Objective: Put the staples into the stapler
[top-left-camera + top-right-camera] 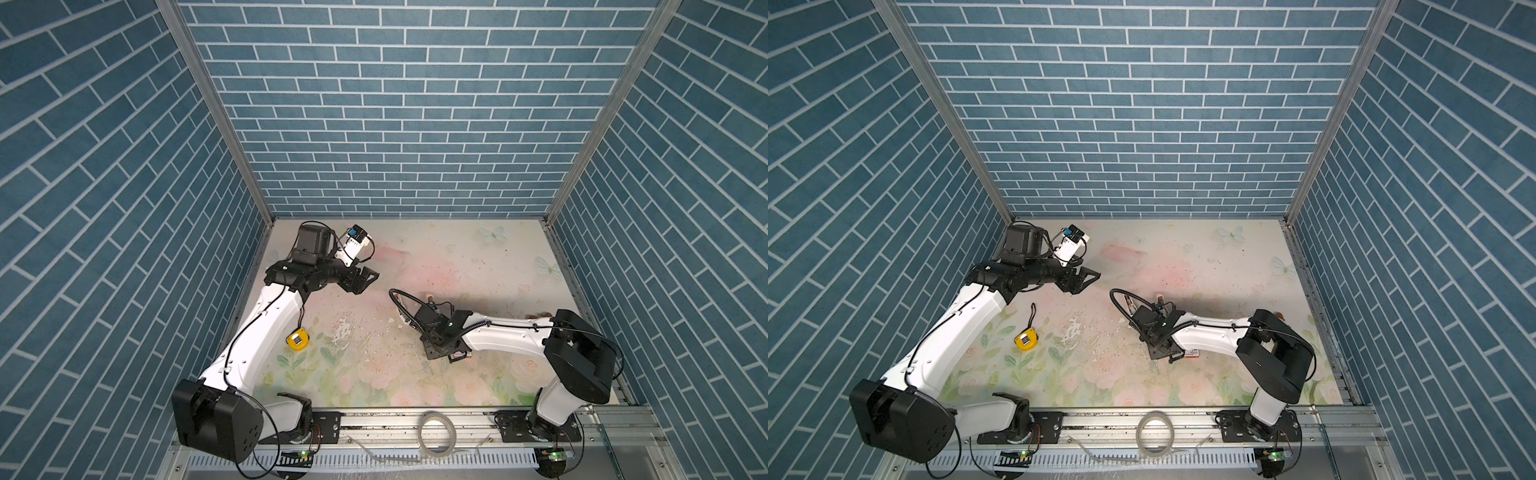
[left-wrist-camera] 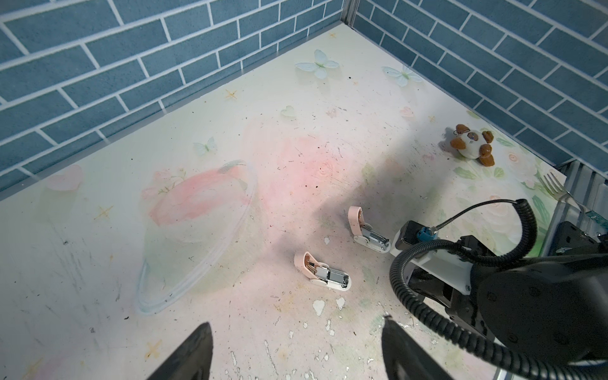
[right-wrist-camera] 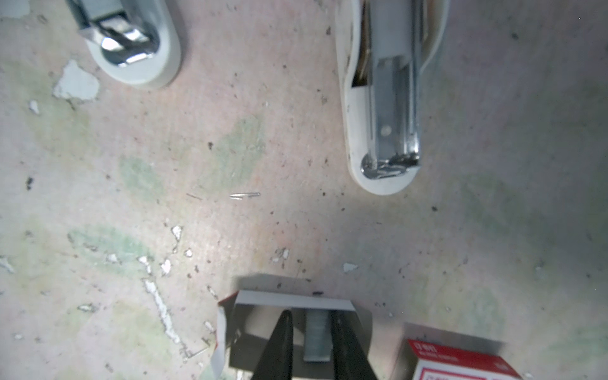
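Two small staplers lie side by side on the floral table, each with its pink top tipped up and its metal channel bare: one stapler [image 2: 324, 274] [image 3: 131, 42] and a second stapler [image 2: 367, 230] [image 3: 381, 98]. The staples [image 3: 317, 339] are a grey strip lying in an open box tray [image 3: 292, 300]. My right gripper [image 3: 311, 312] [image 1: 436, 347] reaches down into that tray. Its fingers stand narrowly apart on either side of the strip, with a thin gap on one side. My left gripper [image 2: 296, 352] [image 1: 365, 278] [image 1: 1088, 276] hovers open and empty at the back left.
A red-and-white box [image 3: 460, 362] [image 1: 459, 356] sits beside the tray. A yellow tape measure [image 1: 298, 340] [image 1: 1025, 339] lies by the left arm. A plush toy [image 2: 470, 144] and a fork [image 2: 559, 190] are near the right wall. A tape roll [image 1: 436, 430] rests on the front rail.
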Motion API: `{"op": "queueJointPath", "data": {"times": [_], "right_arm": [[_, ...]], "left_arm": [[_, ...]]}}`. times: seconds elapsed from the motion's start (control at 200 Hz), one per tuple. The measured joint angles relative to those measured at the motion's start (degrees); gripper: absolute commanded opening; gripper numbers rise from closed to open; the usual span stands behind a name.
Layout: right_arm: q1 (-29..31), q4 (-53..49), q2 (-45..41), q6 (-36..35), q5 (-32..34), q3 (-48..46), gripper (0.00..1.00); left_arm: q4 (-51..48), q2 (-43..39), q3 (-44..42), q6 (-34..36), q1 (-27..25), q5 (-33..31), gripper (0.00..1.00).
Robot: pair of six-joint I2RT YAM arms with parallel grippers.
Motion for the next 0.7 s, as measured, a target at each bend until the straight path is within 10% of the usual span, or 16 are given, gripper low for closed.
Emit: {"op": "queueJointPath", "data": {"times": [0.7], "right_arm": [[0.0, 0.6, 0.0, 0.1, 0.2, -0.5, 0.29]], "left_arm": [[0.0, 0.0, 0.0, -0.2, 0.0, 0.0, 0.82]]}}
